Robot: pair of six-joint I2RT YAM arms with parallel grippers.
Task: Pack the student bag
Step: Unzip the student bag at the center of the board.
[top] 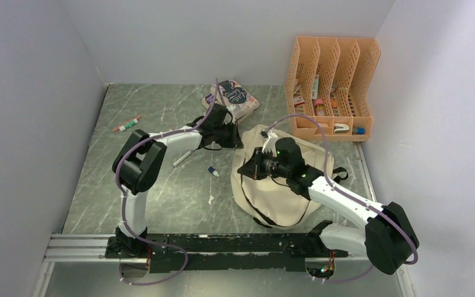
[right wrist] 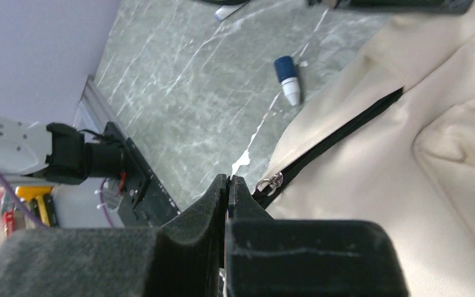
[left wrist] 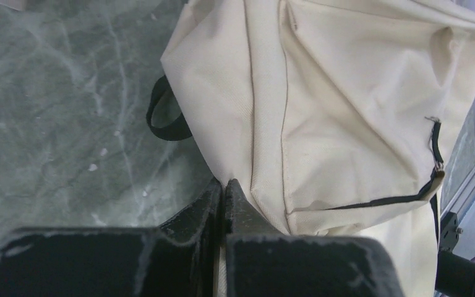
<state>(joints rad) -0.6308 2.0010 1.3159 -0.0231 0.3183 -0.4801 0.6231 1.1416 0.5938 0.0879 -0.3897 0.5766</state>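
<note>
The beige student bag (top: pixel 282 189) lies slumped on the green marble table, right of centre. My left gripper (top: pixel 237 137) is at the bag's far left corner, shut on a fold of its cream fabric (left wrist: pixel 224 184); a black strap loop (left wrist: pixel 161 120) and a pocket zipper (left wrist: pixel 402 198) show beyond it. My right gripper (top: pixel 248 169) is at the bag's left edge, shut on a thin dark zipper tab (right wrist: pixel 229 179). The metal pull ring (right wrist: pixel 271 183) and the black zipper line (right wrist: pixel 337 137) are just beside its fingertips.
An orange file organizer (top: pixel 333 86) with items stands at the back right. A patterned notebook (top: pixel 232 99) lies behind the left gripper. A red-green marker (top: pixel 127 124), a white pen (top: pixel 182 158) and a small blue-white item (top: pixel 213 171) lie left of the bag.
</note>
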